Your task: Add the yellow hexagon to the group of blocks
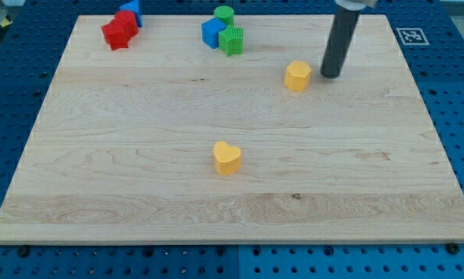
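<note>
The yellow hexagon point(297, 76) lies on the wooden board point(139, 178), right of centre in the upper part of the view. My tip point(331, 75) stands just to its right, a small gap apart. A group of three blocks sits near the top centre: a blue block point(211, 32), a green cylinder point(224, 14) and a green ribbed block point(232, 40), touching one another. The hexagon is well to the right of and below that group.
A yellow heart point(226, 157) lies near the board's middle. A red star-like block point(120, 31) and a blue block point(131, 10) sit together at the top left. A fiducial marker point(410, 36) is at the top right.
</note>
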You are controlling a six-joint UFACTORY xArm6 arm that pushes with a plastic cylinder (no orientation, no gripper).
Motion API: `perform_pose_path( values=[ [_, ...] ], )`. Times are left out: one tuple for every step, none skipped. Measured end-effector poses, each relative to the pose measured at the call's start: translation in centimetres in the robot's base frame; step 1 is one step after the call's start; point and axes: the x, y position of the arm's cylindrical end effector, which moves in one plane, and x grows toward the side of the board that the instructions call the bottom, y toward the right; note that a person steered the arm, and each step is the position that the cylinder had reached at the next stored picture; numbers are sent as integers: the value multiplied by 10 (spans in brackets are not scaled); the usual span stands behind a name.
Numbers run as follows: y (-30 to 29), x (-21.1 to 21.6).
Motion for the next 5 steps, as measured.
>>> perform_pose_path(
  values=[
    [23,50],
    [-21,42],
    [-59,19],
    [-62,3],
    [-65,-11]
  ],
)
